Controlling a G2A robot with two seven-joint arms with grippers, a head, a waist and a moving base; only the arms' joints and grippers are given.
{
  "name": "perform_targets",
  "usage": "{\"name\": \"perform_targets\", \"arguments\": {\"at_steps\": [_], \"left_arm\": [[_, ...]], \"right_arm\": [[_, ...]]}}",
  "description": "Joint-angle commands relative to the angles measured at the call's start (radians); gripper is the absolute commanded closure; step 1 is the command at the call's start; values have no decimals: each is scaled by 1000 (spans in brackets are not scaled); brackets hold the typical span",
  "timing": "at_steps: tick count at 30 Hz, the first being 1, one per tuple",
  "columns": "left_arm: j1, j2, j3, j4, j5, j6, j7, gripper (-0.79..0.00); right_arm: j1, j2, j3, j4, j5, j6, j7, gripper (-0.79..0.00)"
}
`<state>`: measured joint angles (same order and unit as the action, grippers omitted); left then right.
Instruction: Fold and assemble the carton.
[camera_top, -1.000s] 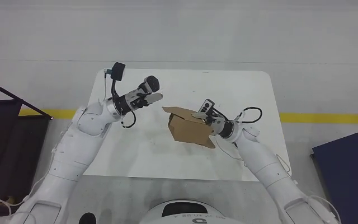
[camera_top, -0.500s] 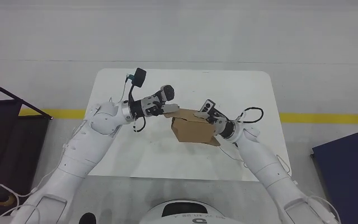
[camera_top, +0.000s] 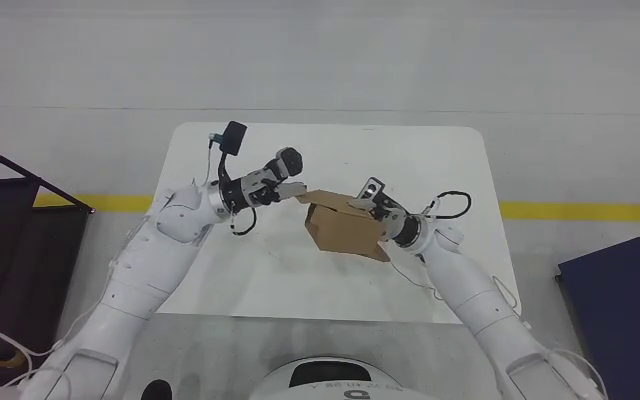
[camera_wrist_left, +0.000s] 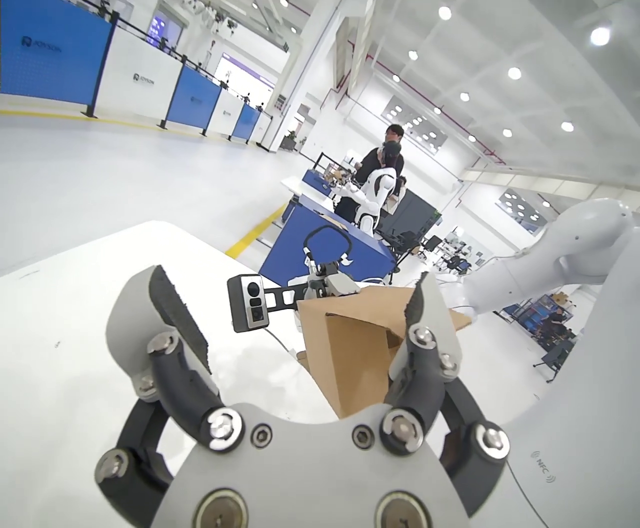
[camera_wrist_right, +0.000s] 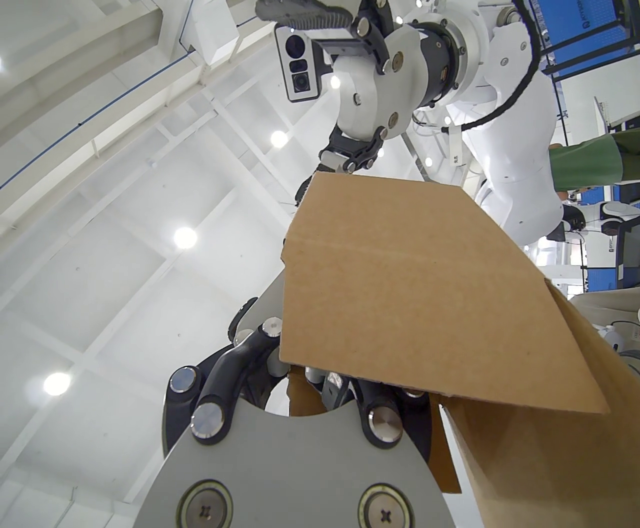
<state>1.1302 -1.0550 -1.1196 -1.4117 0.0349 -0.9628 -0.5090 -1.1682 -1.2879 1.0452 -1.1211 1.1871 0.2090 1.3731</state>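
A brown cardboard carton (camera_top: 345, 232) stands partly folded near the middle of the white table (camera_top: 250, 270), with one flap (camera_top: 322, 197) stretched toward the left arm. My right gripper (camera_top: 374, 208) is shut on the carton's wall at its right side; in the right wrist view the flap (camera_wrist_right: 400, 280) covers most of its fingers. My left gripper (camera_wrist_left: 295, 305) is open at the flap's free edge, with one fingertip (camera_wrist_left: 422, 307) against the carton (camera_wrist_left: 350, 345). The left gripper (camera_wrist_right: 342, 167) also appears in the right wrist view, at the flap's far edge.
The table's front and left parts are bare white surface. A yellow line (camera_top: 570, 210) runs across the floor on either side of the table. A dark frame (camera_top: 30, 200) stands off the table's left edge, a blue object (camera_top: 610, 300) off its right.
The left arm swung in toward the carton and met its flap, then drew back slightly to the left. The flap now reaches slightly less far left. The right gripper kept its hold.
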Motion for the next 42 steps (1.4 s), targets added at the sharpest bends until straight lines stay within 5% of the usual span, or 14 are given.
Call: {"name": "perform_targets", "arguments": {"at_steps": [1, 7, 11, 23, 27, 29, 34, 42], "left_arm": [[15, 4, -20, 8, 7, -12, 14, -785], [119, 20, -109, -82, 51, -50, 88, -779], [185, 36, -134, -131, 18, -27, 32, -785], [199, 41, -171, -155, 59, 19, 48, -785], [210, 38, -133, -152, -141, 52, 50, -785], [206, 40, -97, -132, -369, 156, -33, -785], [147, 51, -92, -48, -818, 588, -358, -785], [103, 30, -72, 24, -1242, 937, -560, -785]], "right_arm": [[-2, 0, 5, 0, 5, 0, 0, 0], [-3, 0, 17, 4, 15, -1, -20, 0], [4, -4, 15, 12, 21, -8, -37, 0], [9, -7, 24, 13, 35, -35, -53, 0], [10, -5, 29, 5, -8, -72, -95, 0], [2, 3, 36, -16, -117, -148, -160, 0], [-32, 10, 58, -57, -142, -190, -163, 0], [-43, 14, 71, -79, -140, -168, -134, 0]]}}
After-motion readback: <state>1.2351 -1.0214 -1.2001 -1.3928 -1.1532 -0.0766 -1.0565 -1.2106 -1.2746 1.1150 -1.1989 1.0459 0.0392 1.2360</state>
